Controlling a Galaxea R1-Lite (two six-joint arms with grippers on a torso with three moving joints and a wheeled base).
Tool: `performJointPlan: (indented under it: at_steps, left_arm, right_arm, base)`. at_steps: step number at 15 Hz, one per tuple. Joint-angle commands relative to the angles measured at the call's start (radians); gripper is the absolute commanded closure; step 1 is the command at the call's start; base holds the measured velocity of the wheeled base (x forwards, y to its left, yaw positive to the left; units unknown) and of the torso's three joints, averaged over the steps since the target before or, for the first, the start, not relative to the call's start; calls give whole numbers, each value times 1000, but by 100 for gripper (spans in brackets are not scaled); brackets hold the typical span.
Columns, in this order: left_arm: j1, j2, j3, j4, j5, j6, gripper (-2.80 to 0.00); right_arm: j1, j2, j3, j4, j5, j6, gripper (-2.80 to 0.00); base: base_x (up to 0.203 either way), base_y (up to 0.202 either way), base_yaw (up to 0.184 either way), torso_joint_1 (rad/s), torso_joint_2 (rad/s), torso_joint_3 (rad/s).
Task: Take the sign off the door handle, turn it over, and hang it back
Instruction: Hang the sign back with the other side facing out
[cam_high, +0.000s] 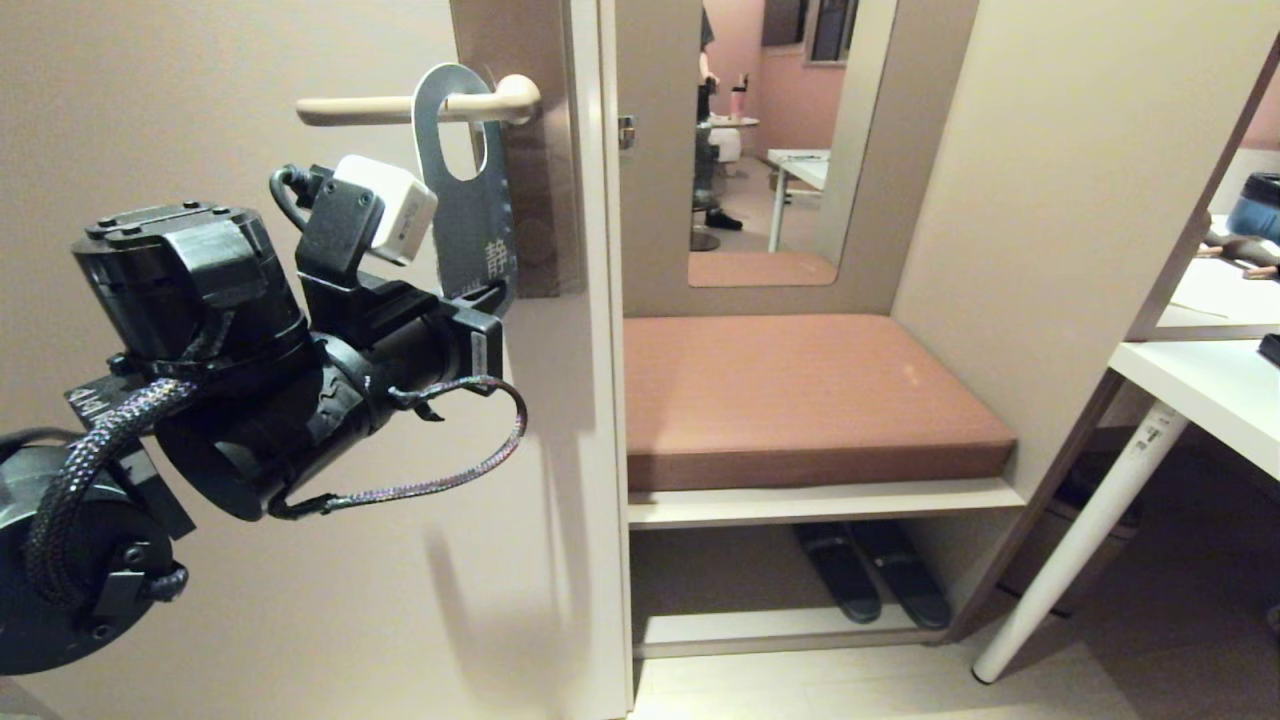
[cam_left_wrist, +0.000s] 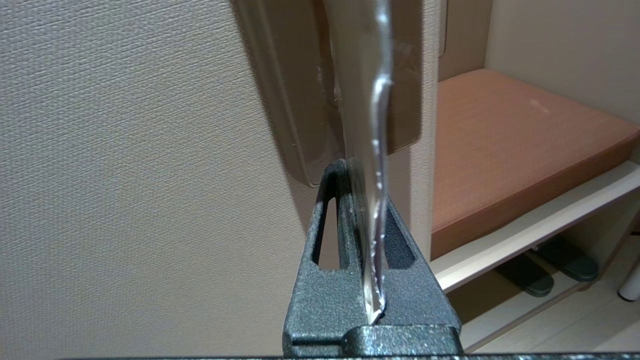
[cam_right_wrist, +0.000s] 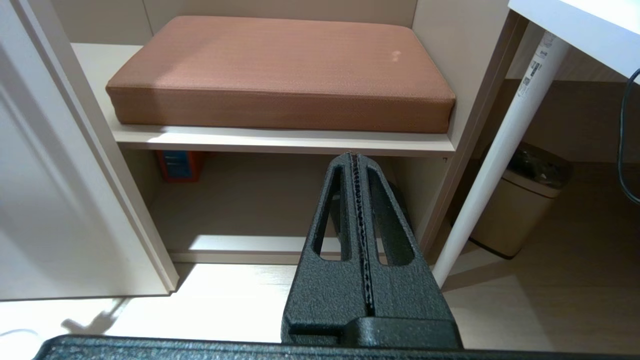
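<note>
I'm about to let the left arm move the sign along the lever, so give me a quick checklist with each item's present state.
1. Left hand shut on the sign's lower end: ok.
2. Sign hole around the door handle: ok, it hangs there near the backplate.
3. Which face shows outward: the blue-grey one faces the head camera; whether it has been flipped already: cannot tell.
4. Lever's free end unobstructed for sliding the sign off or on: ok, nothing on it.
5. Sign flat in the grip: not ok, its edge looks bowed in the left wrist view.
6. Right hand shut, empty, low by the bench shelf: ok.
</note>
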Motion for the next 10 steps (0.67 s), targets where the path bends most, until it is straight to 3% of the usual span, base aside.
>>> performJointPlan:
  at_steps: [1,9,10]
  left_arm:
    - [-10,1,5,-2,2,0,0]
    - [-11,-2,5,-2,1,-3,0]
    - [-11,-4,4,-6,-2,-6,-280]
  right_arm:
    - [0,1,0,0,1,0,0]
    - [0,1,0,0,1,0,0]
    - [0,1,0,0,1,0,0]
  base:
    - [0,0,0,0,0,0]
    - [0,0,0,0,0,0]
    - [0,0,0,0,0,0]
